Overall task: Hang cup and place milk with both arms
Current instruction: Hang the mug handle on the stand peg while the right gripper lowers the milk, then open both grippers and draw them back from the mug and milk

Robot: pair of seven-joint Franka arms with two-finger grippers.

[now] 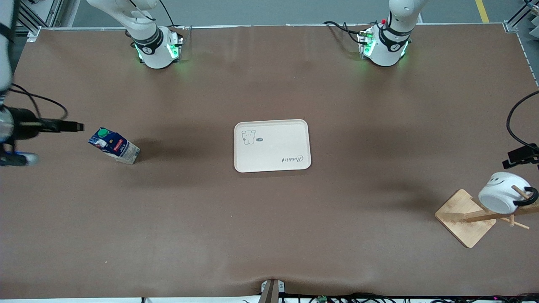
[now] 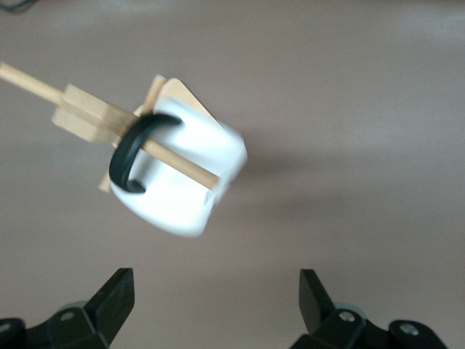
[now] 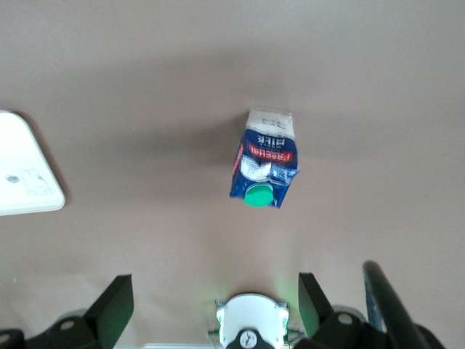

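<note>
The white cup (image 1: 501,193) hangs by its black handle (image 2: 133,156) on a peg of a wooden rack (image 1: 463,219) at the left arm's end of the table. It also shows in the left wrist view (image 2: 185,178). My left gripper (image 2: 214,299) is open and empty, in the air above the cup and apart from it. The dark blue milk carton (image 1: 113,145) with a green cap stands on the table toward the right arm's end. It also shows in the right wrist view (image 3: 265,166). My right gripper (image 3: 214,304) is open and empty, high over the table beside the milk.
A white tray (image 1: 272,145) with a small bear drawing lies in the middle of the table; its corner shows in the right wrist view (image 3: 25,174). The arms' green-lit bases (image 1: 158,48) stand along the table edge farthest from the front camera.
</note>
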